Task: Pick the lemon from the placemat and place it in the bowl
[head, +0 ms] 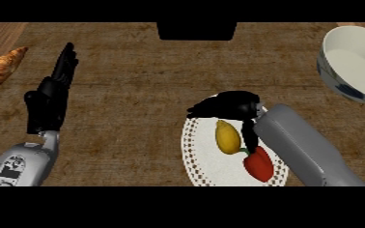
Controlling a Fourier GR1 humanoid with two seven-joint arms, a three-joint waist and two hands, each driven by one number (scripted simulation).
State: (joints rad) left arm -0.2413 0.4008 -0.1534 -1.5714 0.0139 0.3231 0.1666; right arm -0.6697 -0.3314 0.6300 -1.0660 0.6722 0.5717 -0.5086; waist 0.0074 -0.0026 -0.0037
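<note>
Lemon [227, 136] lies on white placemat [200, 164], red pepper [259, 164] just beside it. Right hand [230, 105] sits over placemat's far edge, fingers open, gripping nothing, not touching lemon. Bowl [341, 60] well apart from placemat, far right. Left hand [51, 96] rests far left of placemat, fingers straight. Croissant [10, 63] beyond it.

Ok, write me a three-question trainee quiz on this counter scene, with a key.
1. True or false: the yellow oval lemon already lies in the white round bowl.
2. What lies beside the lemon on the white lace-edged placemat? A) a red pepper B) a green apple
3. Which hand is over the placemat?

Key: 1. False, it is on the placemat. 2. A. 3. The right hand; the left hand rests open at the left.
</note>
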